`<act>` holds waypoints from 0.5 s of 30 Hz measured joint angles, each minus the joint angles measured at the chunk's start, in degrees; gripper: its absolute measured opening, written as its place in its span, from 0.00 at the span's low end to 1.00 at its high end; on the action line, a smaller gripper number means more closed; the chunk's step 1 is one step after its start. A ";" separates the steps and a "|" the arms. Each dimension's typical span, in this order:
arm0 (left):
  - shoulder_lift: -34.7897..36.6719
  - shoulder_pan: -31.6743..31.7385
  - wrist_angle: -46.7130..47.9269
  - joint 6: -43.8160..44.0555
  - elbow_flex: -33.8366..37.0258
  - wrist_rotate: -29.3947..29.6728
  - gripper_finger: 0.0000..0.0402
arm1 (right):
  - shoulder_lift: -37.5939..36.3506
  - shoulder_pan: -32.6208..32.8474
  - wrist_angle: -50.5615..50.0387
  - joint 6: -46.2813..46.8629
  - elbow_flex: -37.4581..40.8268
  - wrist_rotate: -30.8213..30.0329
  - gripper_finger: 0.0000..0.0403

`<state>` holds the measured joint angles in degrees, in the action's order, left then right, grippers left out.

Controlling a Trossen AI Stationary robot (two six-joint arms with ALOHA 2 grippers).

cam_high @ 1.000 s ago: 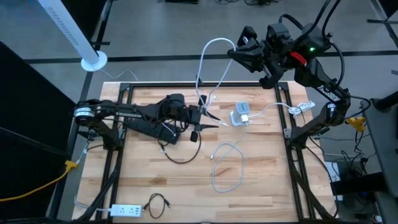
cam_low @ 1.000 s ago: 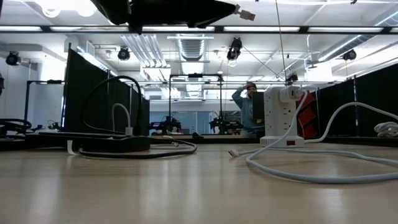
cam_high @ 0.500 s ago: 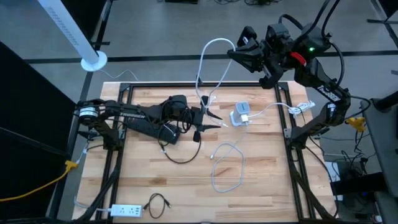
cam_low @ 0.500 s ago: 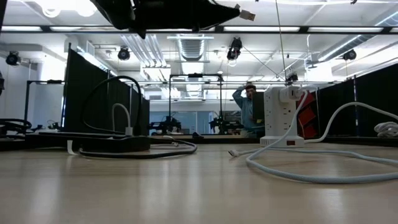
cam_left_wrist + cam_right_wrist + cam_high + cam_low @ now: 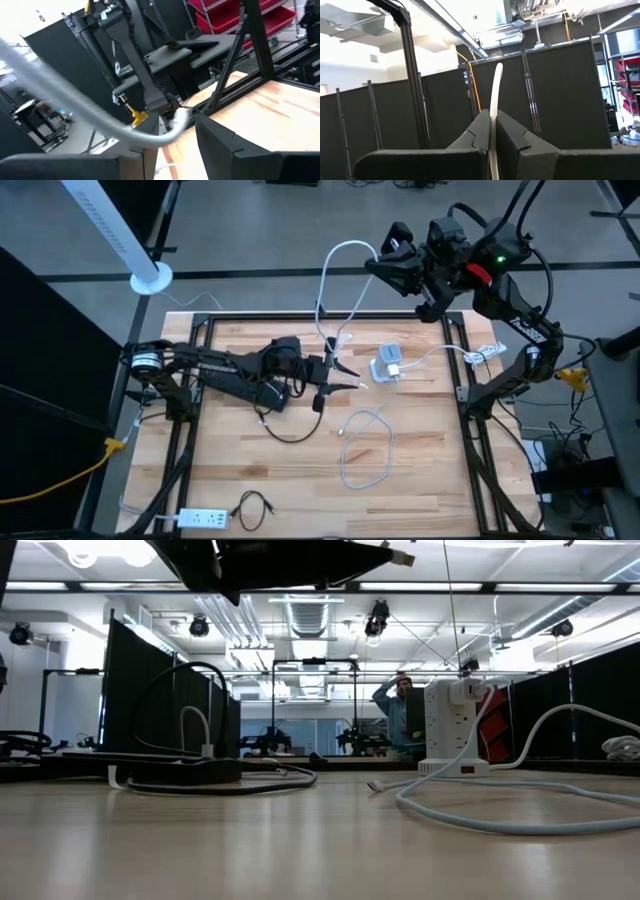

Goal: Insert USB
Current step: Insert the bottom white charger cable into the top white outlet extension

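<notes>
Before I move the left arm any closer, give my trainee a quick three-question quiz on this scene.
1. True or false: the right claw is shut on the white cable.
2. Which claw is open at the cable's USB plug beside the white charger block? A left claw; B right claw.
3. Fill in: a loose white cable lies coiled on the ____ table.

Key: 1 true; 2 A; 3 wooden.

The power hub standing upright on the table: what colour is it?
White; the power hub shows best in the low view.
</notes>
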<state>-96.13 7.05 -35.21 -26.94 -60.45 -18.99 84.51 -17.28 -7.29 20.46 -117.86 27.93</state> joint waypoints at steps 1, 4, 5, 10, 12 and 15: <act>0.02 0.01 -0.11 0.00 0.01 0.01 0.26 | 0.00 0.00 0.02 0.02 0.00 -0.01 0.01; 0.02 0.00 -0.09 0.00 0.00 0.01 0.26 | 0.00 0.00 0.01 0.03 0.00 -0.02 0.01; 0.02 0.00 0.01 0.00 0.00 0.01 0.26 | 0.00 0.00 0.00 0.03 0.00 -0.02 0.01; 0.04 0.00 0.23 0.43 0.00 0.01 0.23 | 0.00 0.00 0.02 0.03 0.00 -0.03 0.01; 0.04 0.00 0.26 0.46 0.00 0.01 0.19 | 0.00 0.00 0.02 0.03 0.00 -0.04 0.01; 0.04 0.00 0.58 1.07 0.00 0.47 0.10 | 0.00 0.00 0.02 0.03 0.00 -0.03 0.01</act>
<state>-96.09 7.05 -34.63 -25.87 -60.45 -18.52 84.51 -17.28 -7.27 20.50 -117.86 27.90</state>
